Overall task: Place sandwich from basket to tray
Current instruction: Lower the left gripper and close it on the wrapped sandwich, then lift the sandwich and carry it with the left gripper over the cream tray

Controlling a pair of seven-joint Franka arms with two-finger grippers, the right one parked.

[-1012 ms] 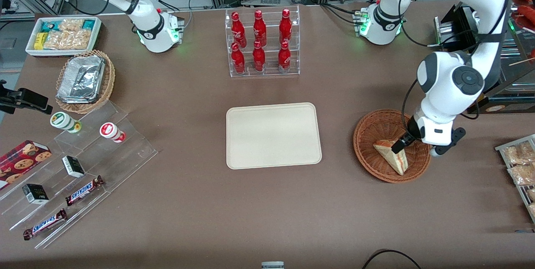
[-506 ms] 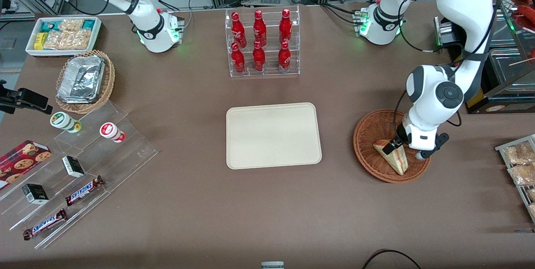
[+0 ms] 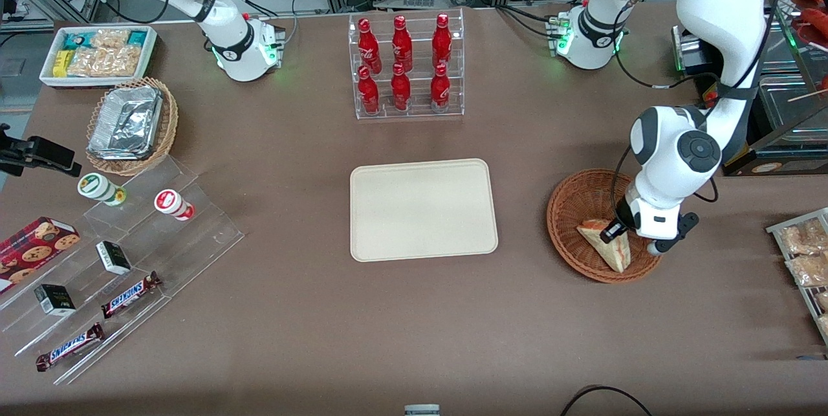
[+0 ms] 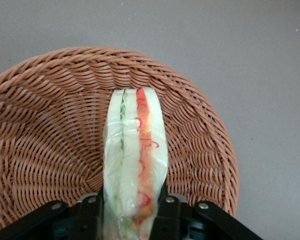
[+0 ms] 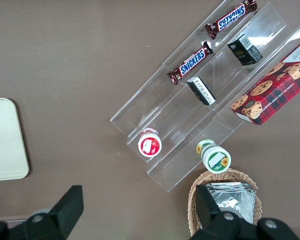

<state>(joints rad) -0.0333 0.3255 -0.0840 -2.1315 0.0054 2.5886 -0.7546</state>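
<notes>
One sandwich (image 4: 135, 160) stands on edge in the one basket (image 3: 576, 209), its long axis running straight out from the fingers (image 4: 167, 217), filling edge up. The gripper (image 4: 132, 220) pinches its near end, one finger on each bread face. One tray (image 3: 424, 209) lies well apart.

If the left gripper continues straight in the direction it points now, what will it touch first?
Probably the sandwich itself: the left gripper already has a finger on each side of it in the basket. Directly under the sandwich is the basket's woven floor; how much gap remains is hard to judge.
</notes>
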